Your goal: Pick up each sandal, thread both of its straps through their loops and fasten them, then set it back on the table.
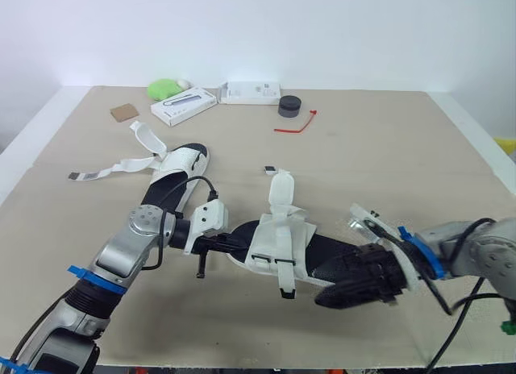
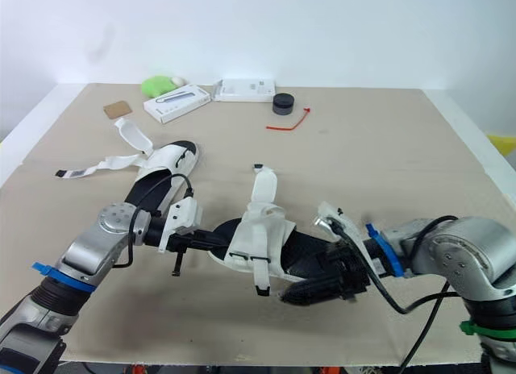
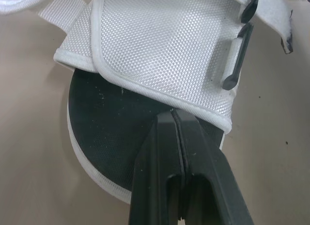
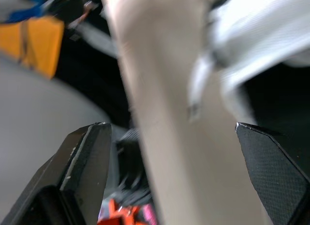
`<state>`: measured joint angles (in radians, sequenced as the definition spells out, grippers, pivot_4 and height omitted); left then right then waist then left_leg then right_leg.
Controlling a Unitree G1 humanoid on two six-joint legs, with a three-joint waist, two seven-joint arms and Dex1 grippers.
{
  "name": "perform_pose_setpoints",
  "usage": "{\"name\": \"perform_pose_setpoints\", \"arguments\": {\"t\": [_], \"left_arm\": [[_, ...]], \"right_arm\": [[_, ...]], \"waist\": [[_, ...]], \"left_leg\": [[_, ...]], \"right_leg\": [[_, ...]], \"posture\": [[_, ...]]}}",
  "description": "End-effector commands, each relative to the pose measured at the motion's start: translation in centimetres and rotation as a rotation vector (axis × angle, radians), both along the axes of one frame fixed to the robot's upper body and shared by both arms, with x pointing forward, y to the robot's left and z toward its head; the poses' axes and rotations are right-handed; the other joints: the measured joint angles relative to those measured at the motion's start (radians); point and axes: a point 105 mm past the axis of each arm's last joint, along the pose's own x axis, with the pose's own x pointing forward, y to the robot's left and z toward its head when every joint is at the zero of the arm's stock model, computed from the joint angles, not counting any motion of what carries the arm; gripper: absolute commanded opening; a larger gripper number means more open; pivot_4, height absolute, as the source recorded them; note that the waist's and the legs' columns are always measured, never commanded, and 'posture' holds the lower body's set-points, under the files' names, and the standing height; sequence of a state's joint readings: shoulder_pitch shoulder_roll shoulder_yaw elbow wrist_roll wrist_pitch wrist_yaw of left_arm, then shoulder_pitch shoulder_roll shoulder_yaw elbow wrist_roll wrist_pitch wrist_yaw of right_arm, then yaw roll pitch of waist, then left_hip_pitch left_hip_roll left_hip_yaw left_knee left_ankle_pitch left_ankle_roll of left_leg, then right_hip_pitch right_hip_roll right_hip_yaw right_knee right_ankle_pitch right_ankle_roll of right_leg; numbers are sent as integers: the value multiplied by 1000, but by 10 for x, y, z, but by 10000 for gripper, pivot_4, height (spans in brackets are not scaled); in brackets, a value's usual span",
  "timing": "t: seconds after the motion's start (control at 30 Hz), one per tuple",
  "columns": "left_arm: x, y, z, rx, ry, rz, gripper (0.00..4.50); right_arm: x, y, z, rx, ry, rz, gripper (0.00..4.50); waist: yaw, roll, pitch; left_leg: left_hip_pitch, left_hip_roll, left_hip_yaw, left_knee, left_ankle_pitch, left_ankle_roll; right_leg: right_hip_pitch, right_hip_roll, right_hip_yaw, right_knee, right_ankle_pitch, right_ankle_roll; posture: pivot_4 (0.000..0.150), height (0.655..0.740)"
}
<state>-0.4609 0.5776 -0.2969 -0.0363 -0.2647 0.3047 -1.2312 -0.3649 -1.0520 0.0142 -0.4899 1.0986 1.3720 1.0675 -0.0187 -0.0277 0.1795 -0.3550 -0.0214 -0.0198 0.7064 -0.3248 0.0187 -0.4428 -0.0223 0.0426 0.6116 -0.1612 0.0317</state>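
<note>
White wall (image 1: 322, 27) at the back, beige bench (image 1: 387, 164) out front. From the head camera, along the far edge sit a green lump (image 1: 164, 88), a white box (image 1: 184, 105), a second white box (image 1: 251, 92), a black puck (image 1: 289, 106), a red tie (image 1: 297, 126) and a brown card (image 1: 124, 112).

The far sandal (image 1: 177, 168) lies on the robot's left, its long strap (image 1: 105, 171) trailing loose across the bench. The near sandal (image 1: 278, 241) lies in the middle, close to the front edge, one white strap (image 1: 280, 189) pointing away toward the wall. The left pincer (image 1: 234, 245) reaches in at one end of it and the right pincer (image 1: 339, 285) sits at the other end.

Over to the left wrist view: its two black fingers (image 3: 160, 157) are pressed together, tips right at the hem of the woven white upper (image 3: 164, 45) over the black sole (image 3: 106, 128). Whether they pinch anything, I cannot tell. A black loop (image 3: 237, 60) sits at the upper's edge.

On to the right wrist view, which is blurred, but the fingers (image 4: 87, 152) clearly stand wide apart with nothing clamped between them.
</note>
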Motion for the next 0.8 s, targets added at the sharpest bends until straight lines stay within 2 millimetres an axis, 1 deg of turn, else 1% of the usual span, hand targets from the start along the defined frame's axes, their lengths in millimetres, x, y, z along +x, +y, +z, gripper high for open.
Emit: {"name": "perform_pose_setpoints", "arguments": {"t": [0.03, 0.2, 0.37, 0.5, 0.57, 0.8], "left_arm": [[4, 4, 3, 6, -20, 23, 0], [4, 4, 4, 5, -20, 26, 0], [4, 5, 3, 7, -18, 30, 0], [3, 6, 3, 8, -17, 34, 0], [5, 6, 3, 7, -24, 44, 0], [25, 9, 6, 13, -93, 116, 0]], "right_arm": [[-4, 7, -6, 10, -2, 38, 43911], [12, 16, -14, 19, -51, -12, 43911], [21, 21, -17, 25, -89, -36, 43911], [29, 25, -16, 40, -121, -60, 43911], [33, 26, -15, 42, -136, -68, 43911], [38, 29, -13, 48, -140, -73, 43911]], "waist": [[0, 0, 0], [-2, 0, 0], [-1, 0, 0], [-2, 0, 0], [-2, 0, 0], [-2, 0, 0]], "left_leg": [[0, 0, 1, 0, 0, 0], [1, 0, 1, 1, 0, 0], [0, 0, 1, 1, 0, 0], [1, 0, 1, 1, 0, 0], [1, 0, 1, 1, 1, 0], [1, 0, 1, 1, 2, 0]], "right_leg": [[0, 0, 0, 0, 0, 0], [0, 0, 1, 0, 0, 1], [0, 0, 0, 0, 0, 0], [0, 0, 1, 0, 1, 0], [0, 0, 1, 0, 1, 0], [0, 1, 1, 1, 2, -1]], "posture": [[1500, 7400], [1500, 7400], [1500, 7400], [1500, 7400], [1500, 7400], [1500, 7400]]}}
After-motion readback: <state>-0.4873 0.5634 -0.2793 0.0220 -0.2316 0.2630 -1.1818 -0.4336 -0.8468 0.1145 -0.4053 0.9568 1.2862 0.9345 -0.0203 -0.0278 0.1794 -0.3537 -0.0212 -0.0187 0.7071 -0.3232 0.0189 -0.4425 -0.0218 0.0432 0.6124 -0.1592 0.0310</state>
